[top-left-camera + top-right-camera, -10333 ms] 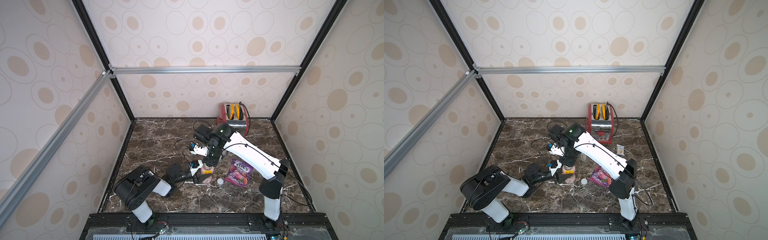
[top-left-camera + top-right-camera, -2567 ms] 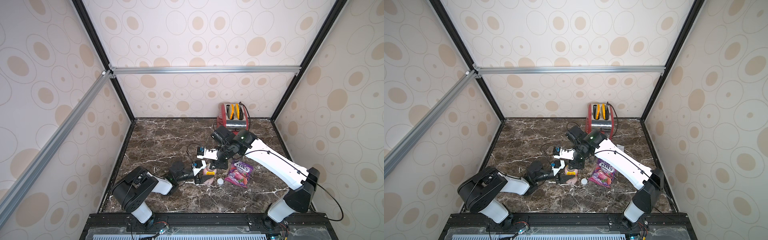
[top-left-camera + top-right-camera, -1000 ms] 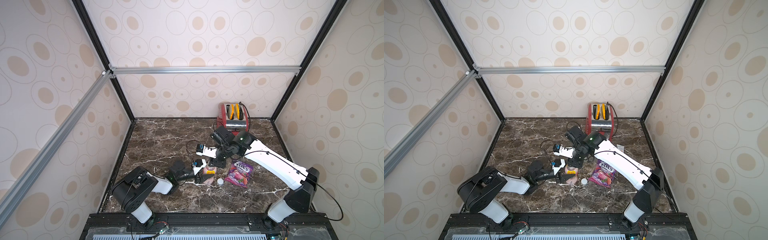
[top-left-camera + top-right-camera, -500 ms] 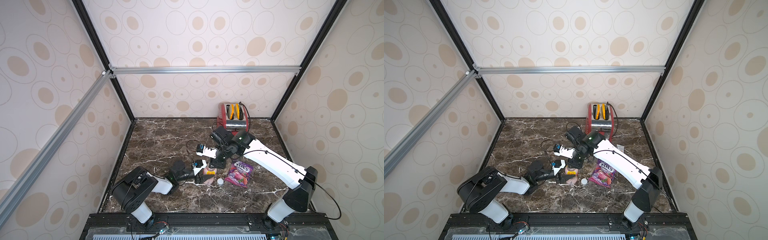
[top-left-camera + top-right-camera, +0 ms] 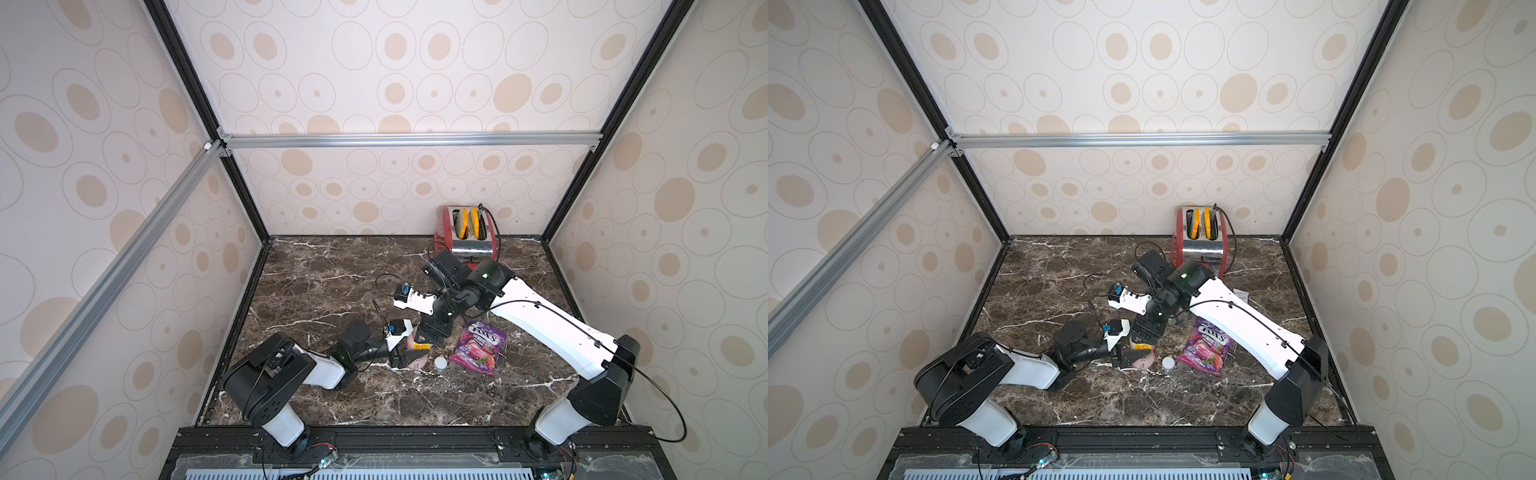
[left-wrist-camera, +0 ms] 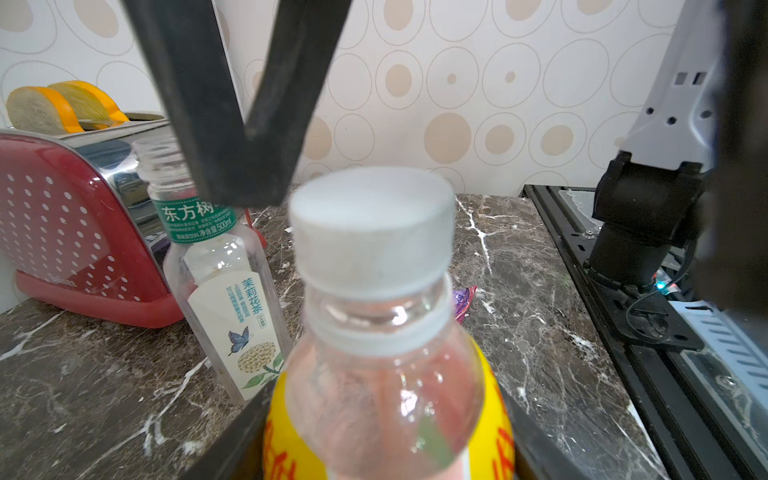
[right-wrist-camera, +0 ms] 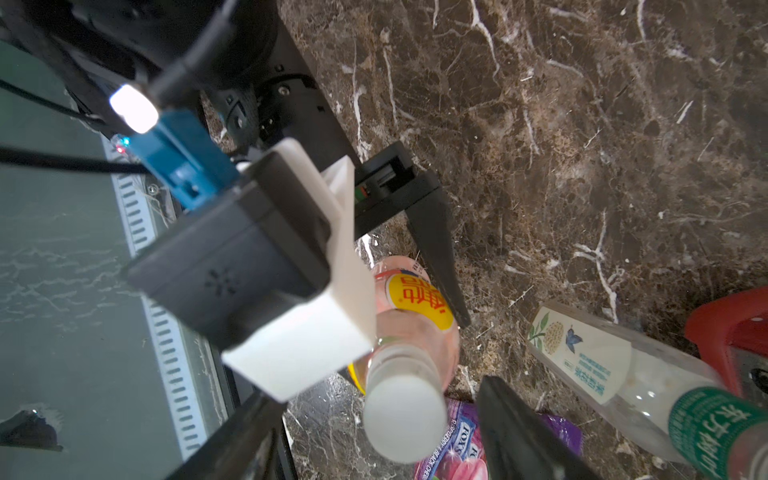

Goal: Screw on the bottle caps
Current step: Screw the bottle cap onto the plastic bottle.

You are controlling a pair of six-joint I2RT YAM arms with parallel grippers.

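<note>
Capped pink bottle – L end effector clamped on it, R end effector apart, FOX'S bag beside

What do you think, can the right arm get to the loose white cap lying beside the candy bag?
Probably yes. The loose cap lies uncovered between the pink bottle and the candy bag, with nothing over it, and the right hand hangs open just above that bottle, close by.
</note>
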